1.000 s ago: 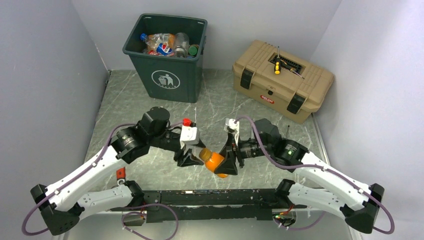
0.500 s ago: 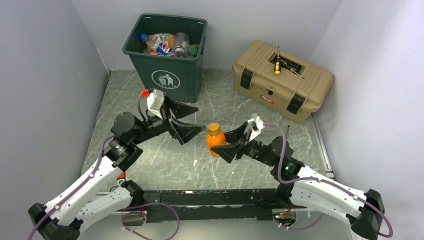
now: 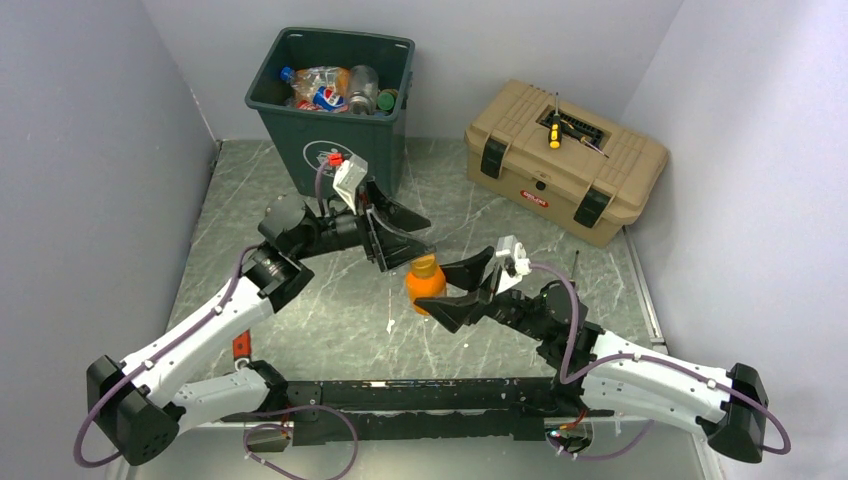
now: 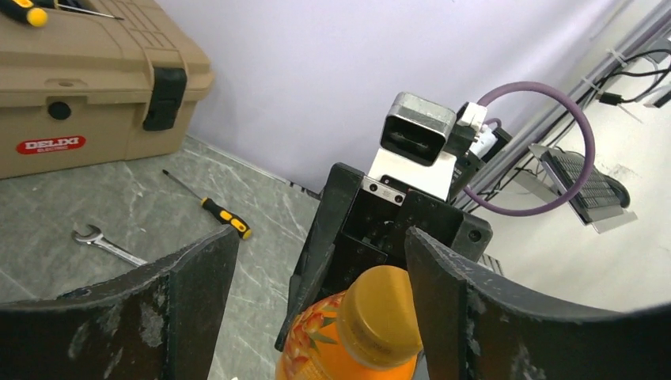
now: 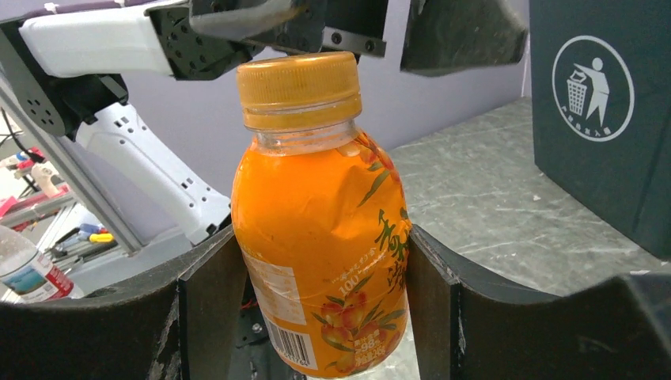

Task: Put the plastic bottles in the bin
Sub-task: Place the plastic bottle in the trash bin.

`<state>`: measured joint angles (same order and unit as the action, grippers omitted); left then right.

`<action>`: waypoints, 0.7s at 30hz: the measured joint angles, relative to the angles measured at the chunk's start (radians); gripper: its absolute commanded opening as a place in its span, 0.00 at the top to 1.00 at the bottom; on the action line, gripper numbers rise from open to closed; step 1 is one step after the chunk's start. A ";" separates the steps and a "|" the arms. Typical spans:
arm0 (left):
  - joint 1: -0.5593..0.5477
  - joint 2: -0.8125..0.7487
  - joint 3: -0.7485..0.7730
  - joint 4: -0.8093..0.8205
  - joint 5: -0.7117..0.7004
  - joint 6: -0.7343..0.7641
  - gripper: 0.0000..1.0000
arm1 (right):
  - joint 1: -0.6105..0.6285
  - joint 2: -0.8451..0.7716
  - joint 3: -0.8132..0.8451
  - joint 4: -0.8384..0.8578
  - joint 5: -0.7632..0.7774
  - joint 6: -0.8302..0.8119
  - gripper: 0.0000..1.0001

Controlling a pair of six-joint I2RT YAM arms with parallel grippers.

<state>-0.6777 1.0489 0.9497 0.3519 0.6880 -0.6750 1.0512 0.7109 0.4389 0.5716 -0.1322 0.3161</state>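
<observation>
An orange plastic bottle (image 3: pixel 425 290) with an orange cap stands upright above the table's middle, my right gripper (image 3: pixel 452 292) shut on its body. In the right wrist view both fingers (image 5: pixel 210 309) press the bottle's (image 5: pixel 324 222) sides. My left gripper (image 3: pixel 428 238) hangs open just over the cap. The cap (image 4: pixel 384 317) sits between its jaws against the right finger (image 4: pixel 443 301), with a gap on the left. The dark green bin (image 3: pixel 335 150) stands at the back left, with several plastic bottles (image 3: pixel 325 88) inside.
A tan toolbox (image 3: pixel 565 165) sits at the back right with a yellow-handled screwdriver (image 3: pixel 554 135) on its lid. Another screwdriver (image 4: pixel 207 207) and a wrench (image 4: pixel 107 245) lie on the table near it. A small white bit (image 3: pixel 389 326) lies below the bottle.
My left gripper let go of the bottle, opened wide, swung back toward the bin, then came over the cap. The right gripper turned the bottle upright and keeps holding it.
</observation>
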 measured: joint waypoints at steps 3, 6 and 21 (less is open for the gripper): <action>-0.018 0.006 0.000 -0.005 0.024 0.009 0.14 | 0.011 0.000 0.003 0.004 0.023 -0.015 1.00; -0.053 0.006 0.000 -0.031 0.034 0.048 0.08 | 0.011 -0.001 0.003 0.006 0.053 -0.018 1.00; -0.130 -0.032 -0.021 -0.056 -0.012 0.204 1.00 | 0.018 0.006 0.003 0.039 0.076 0.010 0.98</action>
<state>-0.8082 1.0168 0.9287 0.2955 0.6762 -0.4706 1.0695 0.7170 0.4423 0.6102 -0.0559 0.3260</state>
